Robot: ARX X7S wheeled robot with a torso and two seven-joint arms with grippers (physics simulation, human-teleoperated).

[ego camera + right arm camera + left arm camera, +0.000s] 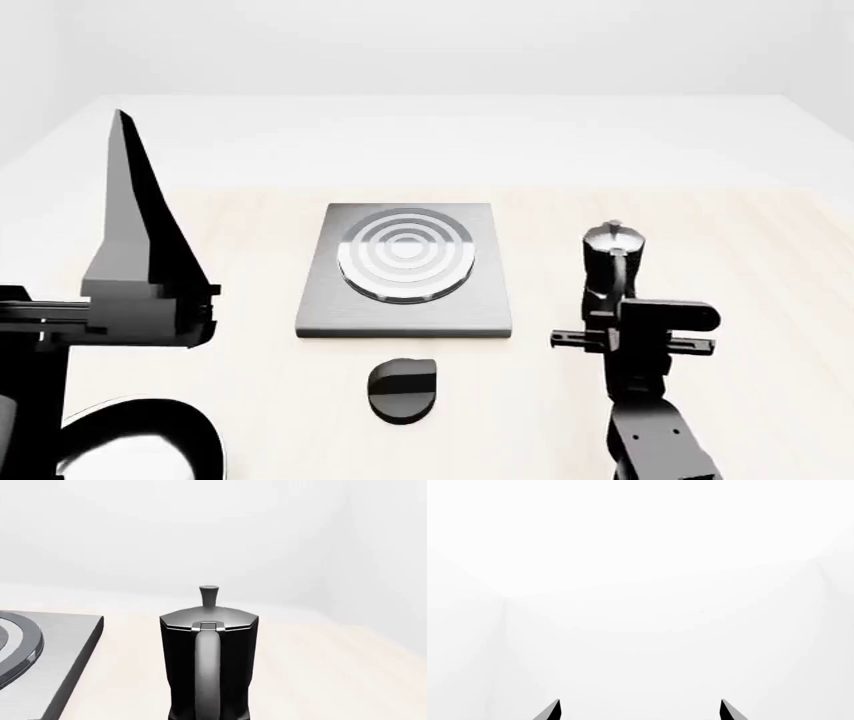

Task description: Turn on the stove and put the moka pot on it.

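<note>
Head view first: my right gripper (617,300) sits just short of the pot (613,262), right of the stove (404,268); jaw state I cannot tell. Left gripper (127,215) is well apart. Right wrist view: pot upright, handle (207,672) facing me. Left wrist view: jaws spread, nothing between.

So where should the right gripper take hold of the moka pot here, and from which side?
Probably by the handle. The moka pot stands upright on the table, right of the stove, with its handle facing the right gripper. So come straight in from the robot's side, level, and close on the handle's vertical strip below the lid.
</note>
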